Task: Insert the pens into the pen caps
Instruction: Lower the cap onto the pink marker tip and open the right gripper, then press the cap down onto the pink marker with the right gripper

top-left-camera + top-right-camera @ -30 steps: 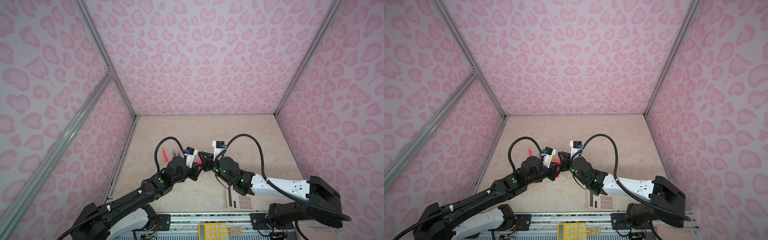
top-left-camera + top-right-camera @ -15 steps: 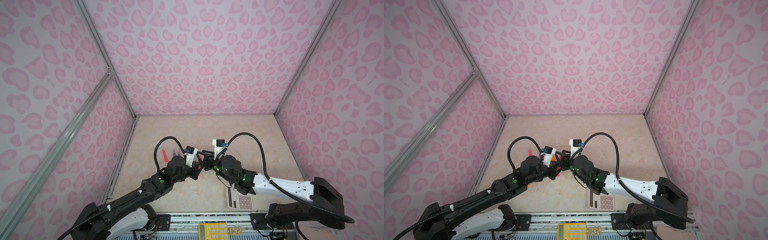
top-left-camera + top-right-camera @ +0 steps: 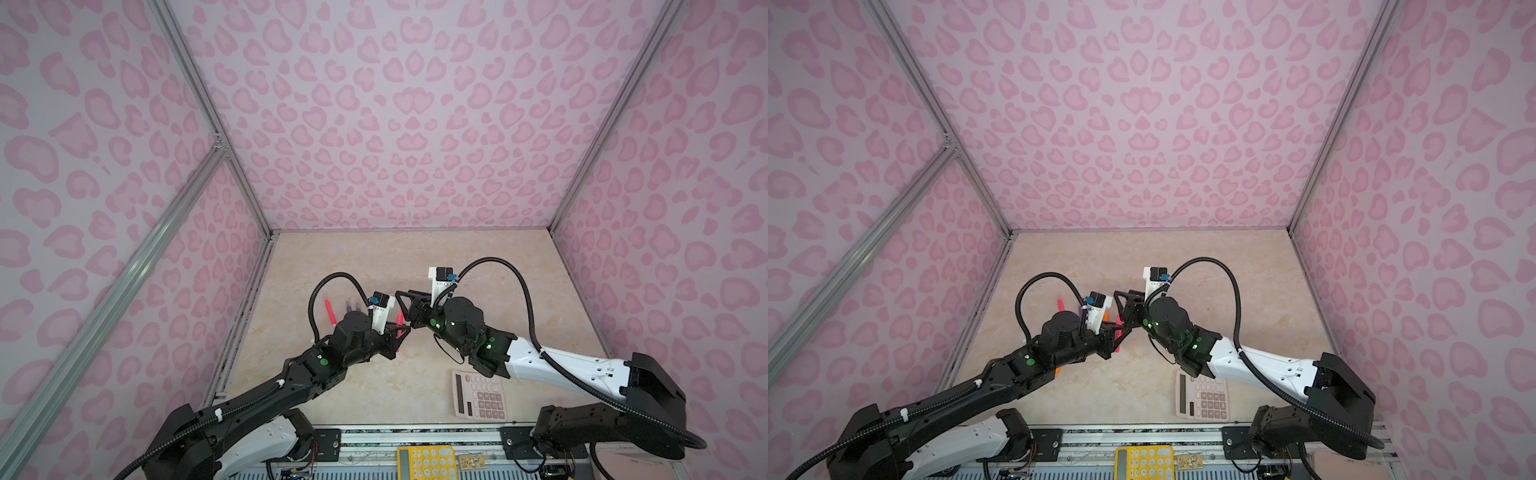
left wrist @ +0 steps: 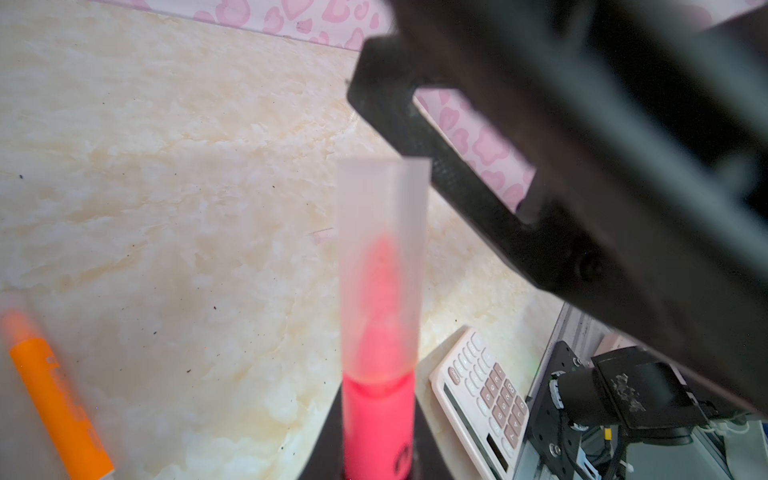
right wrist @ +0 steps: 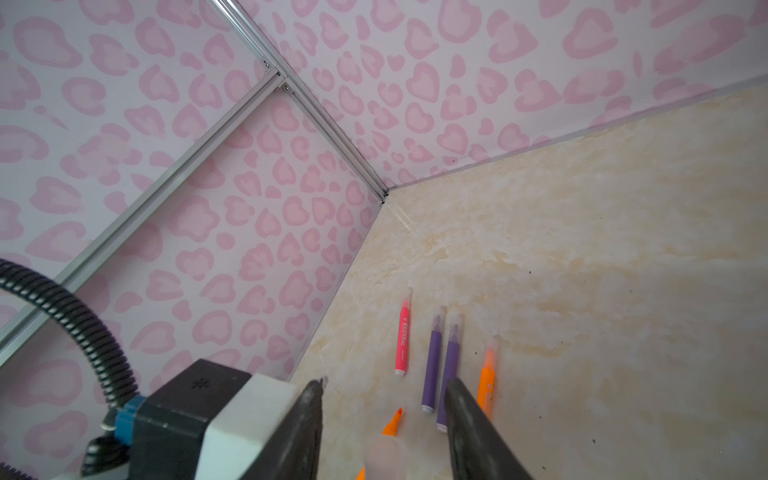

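Observation:
My left gripper [image 4: 378, 457] is shut on a pink-red pen [image 4: 378, 415] with a clear pen cap [image 4: 382, 257] seated over its tip. In both top views the left gripper [image 3: 400, 332] [image 3: 1118, 332] meets my right gripper [image 3: 405, 309] at the table's middle. My right gripper [image 5: 385, 384] stands open, its fingers either side of that capped tip [image 5: 384, 457] and apart from it. On the table lie a capped pink-red pen [image 5: 402, 340], two capped purple pens [image 5: 432, 361], a capped orange pen [image 5: 486, 382] and an uncapped orange pen [image 5: 392, 422].
A pink-white calculator [image 3: 480, 395] lies near the front right, under the right arm. A yellow calculator [image 3: 426, 463] sits on the front rail. The capped orange pen [image 4: 58, 399] lies beside the left gripper. Pink patterned walls enclose three sides.
My right gripper has gone from shut to open, letting go of the clear cap, which stays on the pink-red pen. The left gripper has held still.

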Robot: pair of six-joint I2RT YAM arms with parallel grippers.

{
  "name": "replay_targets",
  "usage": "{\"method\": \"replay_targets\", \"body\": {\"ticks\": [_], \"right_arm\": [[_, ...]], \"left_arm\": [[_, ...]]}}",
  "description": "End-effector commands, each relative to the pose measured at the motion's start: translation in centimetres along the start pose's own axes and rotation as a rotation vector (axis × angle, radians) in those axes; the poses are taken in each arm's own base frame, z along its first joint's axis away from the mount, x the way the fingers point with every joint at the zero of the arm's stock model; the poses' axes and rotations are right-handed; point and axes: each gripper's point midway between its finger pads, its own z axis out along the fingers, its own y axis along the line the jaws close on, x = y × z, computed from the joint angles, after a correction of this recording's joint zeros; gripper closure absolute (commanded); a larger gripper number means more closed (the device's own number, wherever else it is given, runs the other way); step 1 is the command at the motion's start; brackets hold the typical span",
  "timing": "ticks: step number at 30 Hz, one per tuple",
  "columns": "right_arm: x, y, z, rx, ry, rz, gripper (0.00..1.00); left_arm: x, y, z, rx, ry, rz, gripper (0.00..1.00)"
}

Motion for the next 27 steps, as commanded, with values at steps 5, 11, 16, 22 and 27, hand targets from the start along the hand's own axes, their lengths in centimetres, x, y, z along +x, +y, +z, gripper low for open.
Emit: {"method": "replay_targets", "body": {"ticks": [5, 11, 16, 22, 27], "right_arm": [[0.4, -0.3, 1.7, 0.024, 0.042, -0.014, 0.51], [1.0, -0.5, 2.8, 0.033, 0.067, -0.011, 0.54], [1.3, -0.3, 3.3, 0.025, 0.085, -0.013, 0.68], [1.8, -0.5, 3.3, 0.027, 0.101, -0.012, 0.88], [2.5, -0.7, 3.1, 0.032, 0.118, -0.011, 0.98]], "left_arm": [[-0.8, -0.6, -0.2, 0.024, -0.026, 0.011, 0.97], [-0.9, -0.7, -0.4, 0.028, -0.031, 0.011, 0.97], [-0.9, -0.7, -0.3, 0.027, -0.028, 0.01, 0.97], [-0.9, -0.6, -0.3, 0.021, -0.03, 0.008, 0.97], [-0.9, 0.8, -0.3, -0.06, -0.028, -0.002, 0.97]]}}
